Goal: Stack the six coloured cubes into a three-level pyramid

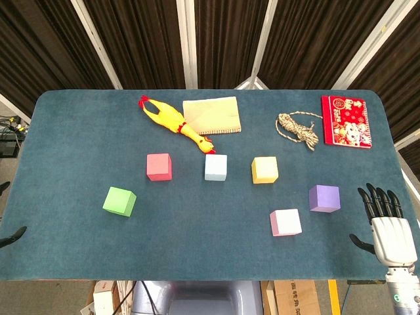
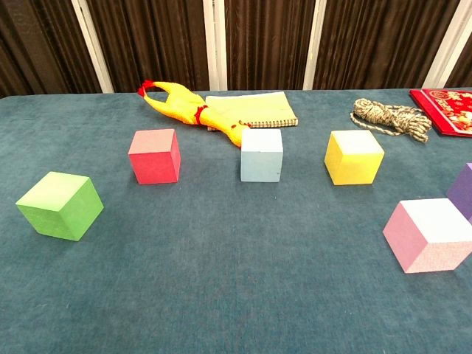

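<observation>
From the head view, your right hand (image 1: 390,226) sits at the near right edge of the table (image 1: 79,131), fingers stretched out and slightly apart, thumb out to the side, holding nothing. At the near left edge you can see only two dark tips of your left hand (image 1: 13,235) — whether those fingers are spread or curled you cannot tell. All six cubes lie singly on the cloth, none stacked. The red cube (image 1: 159,167), the light blue cube (image 1: 215,167) and the yellow cube (image 1: 264,170) form a row across the middle. The green cube (image 1: 119,201) lies nearer you on the left; the pink cube (image 1: 285,222) and the purple cube (image 1: 324,198) lie nearer on the right, the purple one closest to your right hand but apart from it. Along the far side lie a rubber chicken (image 1: 172,122), a notebook (image 1: 210,115) touching it, a coil of rope (image 1: 297,128) and a red packet (image 1: 346,121).

From the chest view, neither hand shows. The green cube (image 2: 60,205) is near left, the red cube (image 2: 155,155), light blue cube (image 2: 261,155) and yellow cube (image 2: 354,157) stand in their row, and the pink cube (image 2: 430,234) is near right — the purple cube (image 2: 464,190) is cut off by the right edge just behind it.
</observation>
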Tool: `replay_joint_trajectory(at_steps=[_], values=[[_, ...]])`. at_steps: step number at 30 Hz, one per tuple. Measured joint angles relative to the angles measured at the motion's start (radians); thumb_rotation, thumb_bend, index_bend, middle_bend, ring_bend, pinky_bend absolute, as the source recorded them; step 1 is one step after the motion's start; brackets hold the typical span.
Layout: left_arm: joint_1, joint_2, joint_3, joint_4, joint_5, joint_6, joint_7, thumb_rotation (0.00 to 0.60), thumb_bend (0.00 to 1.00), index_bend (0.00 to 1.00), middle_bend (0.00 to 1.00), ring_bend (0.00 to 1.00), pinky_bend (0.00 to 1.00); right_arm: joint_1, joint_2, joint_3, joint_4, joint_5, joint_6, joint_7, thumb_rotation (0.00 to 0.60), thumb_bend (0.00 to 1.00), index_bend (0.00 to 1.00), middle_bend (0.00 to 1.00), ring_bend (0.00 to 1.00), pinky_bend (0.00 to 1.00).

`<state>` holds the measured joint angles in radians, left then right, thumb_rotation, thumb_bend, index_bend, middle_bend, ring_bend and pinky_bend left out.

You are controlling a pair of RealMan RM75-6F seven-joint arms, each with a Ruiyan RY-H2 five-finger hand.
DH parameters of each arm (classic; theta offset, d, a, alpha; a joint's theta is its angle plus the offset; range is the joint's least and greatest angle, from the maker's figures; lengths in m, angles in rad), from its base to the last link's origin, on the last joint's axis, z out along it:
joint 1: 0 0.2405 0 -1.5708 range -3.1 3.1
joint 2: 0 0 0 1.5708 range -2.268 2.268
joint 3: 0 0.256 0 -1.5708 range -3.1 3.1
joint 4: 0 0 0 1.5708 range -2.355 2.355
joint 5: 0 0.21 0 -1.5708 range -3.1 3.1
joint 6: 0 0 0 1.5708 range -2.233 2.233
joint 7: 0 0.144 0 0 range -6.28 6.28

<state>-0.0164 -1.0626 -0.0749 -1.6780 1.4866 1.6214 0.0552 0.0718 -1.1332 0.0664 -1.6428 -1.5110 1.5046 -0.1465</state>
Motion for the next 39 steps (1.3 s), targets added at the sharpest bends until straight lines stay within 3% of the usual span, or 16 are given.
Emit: replay_joint_trajectory(at_steps=[14, 27, 39], values=[[-0.007, -0.014, 0.005, -0.012, 0.006, -0.02, 0.038, 0.6, 0.09, 0.12, 0.0, 0.0, 0.03, -0.007, 0.013, -0.006, -0.011, 0.003, -0.003, 0.011, 0.6, 0.13, 0.07, 0.0, 0.03, 0.02], [0.011, 0.0, -0.012, 0.004, -0.002, 0.018, -0.055, 0.6, 0.09, 0.12, 0.0, 0.0, 0.03, 0.002, 0.013, -0.012, -0.037, 0.019, -0.041, 0.017, 0.6, 0.13, 0.07, 0.0, 0.03, 0.02], [0.013, 0.006, -0.003, -0.005, 0.031, 0.02, -0.053, 0.6, 0.09, 0.12, 0.0, 0.0, 0.03, 0.004, 0.008, -0.005, -0.052, 0.047, -0.053, 0.028, 0.6, 0.13, 0.07, 0.0, 0.03, 0.02]])
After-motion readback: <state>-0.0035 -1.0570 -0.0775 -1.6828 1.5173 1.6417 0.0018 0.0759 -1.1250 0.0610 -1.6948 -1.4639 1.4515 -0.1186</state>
